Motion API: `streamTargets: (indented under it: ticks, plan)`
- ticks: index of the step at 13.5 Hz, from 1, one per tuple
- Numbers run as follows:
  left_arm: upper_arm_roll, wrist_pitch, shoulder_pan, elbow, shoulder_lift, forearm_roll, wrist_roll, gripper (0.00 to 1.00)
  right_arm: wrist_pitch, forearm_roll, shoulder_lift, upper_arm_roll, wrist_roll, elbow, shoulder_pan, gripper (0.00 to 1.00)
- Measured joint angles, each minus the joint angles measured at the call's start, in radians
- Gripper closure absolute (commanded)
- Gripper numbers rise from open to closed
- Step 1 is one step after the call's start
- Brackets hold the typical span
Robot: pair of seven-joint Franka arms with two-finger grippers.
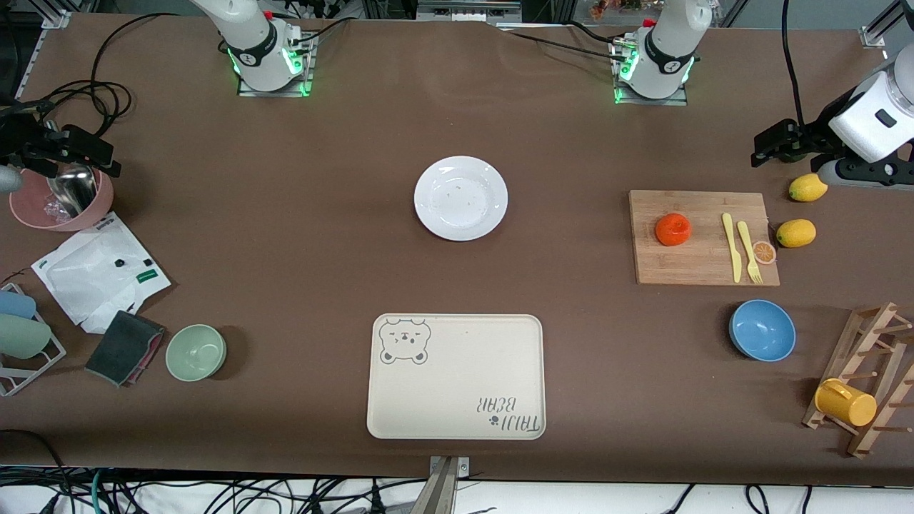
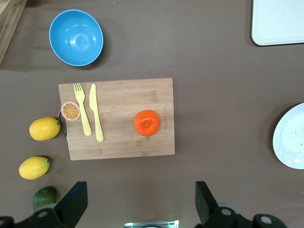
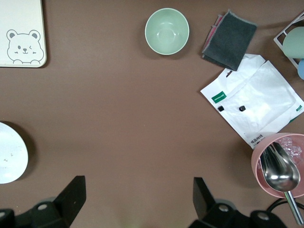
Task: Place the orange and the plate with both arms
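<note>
Nothing gripped yet — left gripper (image 1: 762, 151) spread wide, hanging over the table's left-arm end near two lemons (image 1: 807, 188); right gripper (image 1: 107, 158) equally spread, over the pink bowl (image 1: 39, 213) with the metal scoop at the right-arm end. Orange (image 1: 673, 229) sitting on the bamboo cutting board (image 1: 703, 264) beside a yellow knife (image 1: 730, 246) and fork; white plate (image 1: 460, 198) lying mid-table, farther from the camera than the bear tray (image 1: 455, 376). Likely trouble: round fruit rolling off a poorly centred pinch, or nudging the cutlery; low glossy plate rim slipping from a shallow grip — and both arms crowding over the tray.
</note>
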Motion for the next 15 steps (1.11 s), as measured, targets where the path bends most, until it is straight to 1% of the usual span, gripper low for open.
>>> streamTargets:
  ticks: [7, 15]
  plan:
    - [0.0, -0.003, 0.001, 0.0, 0.001, 0.0, 0.002, 0.0, 0.0, 0.0, 0.0, 0.001, 0.0, 0.0, 0.001, 0.0]
    - [0.001, -0.005, 0.003, -0.002, 0.029, 0.0, 0.054, 0.0, -0.001, 0.0, 0.0, 0.001, 0.0, 0.0, 0.002, 0.0]
